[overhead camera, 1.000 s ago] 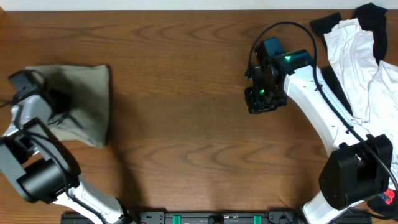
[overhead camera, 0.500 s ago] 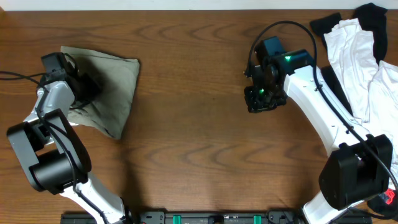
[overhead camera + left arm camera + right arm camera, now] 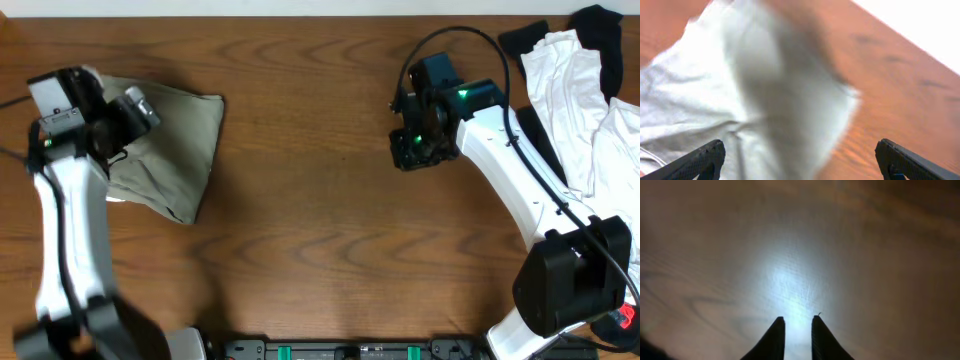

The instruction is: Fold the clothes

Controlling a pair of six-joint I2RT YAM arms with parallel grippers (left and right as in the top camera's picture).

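One of the clothes, a khaki garment [image 3: 170, 150], lies folded and wrinkled on the wooden table [image 3: 320, 230] at the left. My left gripper [image 3: 128, 115] hovers above its left part, open wide and empty. In the left wrist view the blurred cloth [image 3: 750, 100] lies below the left gripper [image 3: 802, 162], whose fingertips [image 3: 705, 157] stand far apart. My right gripper [image 3: 415, 150] points down at bare wood right of centre. In its wrist view the right gripper [image 3: 796, 335] is almost closed, a thin gap between the fingers and nothing in it.
A heap of white clothes [image 3: 570, 90] with black pieces [image 3: 600, 25] lies at the back right corner, beside the right arm. A red object [image 3: 625, 315] shows at the right edge near the right arm's base.
My left gripper has opened wide, let go of the khaki garment and lifted off it. The garment first slid right and now lies still. The right gripper shifted only slightly.
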